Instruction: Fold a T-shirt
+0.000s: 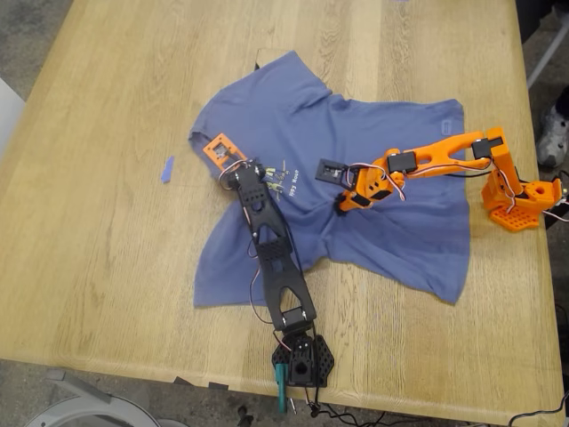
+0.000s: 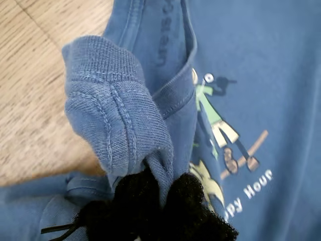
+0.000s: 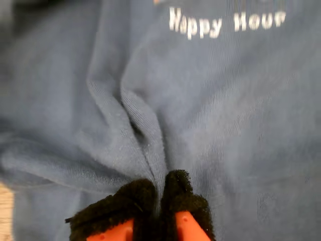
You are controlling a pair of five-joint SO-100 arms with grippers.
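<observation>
The T-shirt (image 1: 356,222) on the table (image 1: 107,267) is pinched by both pincers: the first pincer (image 2: 163,193) is clenched on a ribbed hem beside the print (image 2: 220,135), the second pincer (image 3: 159,193) on a fold below the lettering (image 3: 225,22).

One arm (image 1: 274,267): black plates, orange bracket at the tip, black base. Other arm (image 1: 436,156): orange, black motors, thin cables. Fuzzy black finger pads (image 2: 145,201).

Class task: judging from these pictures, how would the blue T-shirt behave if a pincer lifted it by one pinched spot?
The T-shirt is probably floppy: it ridges where my second pincer pinches it. Its ribbed collar droops over my first pincer, so the rest would likely hang and trail.
</observation>
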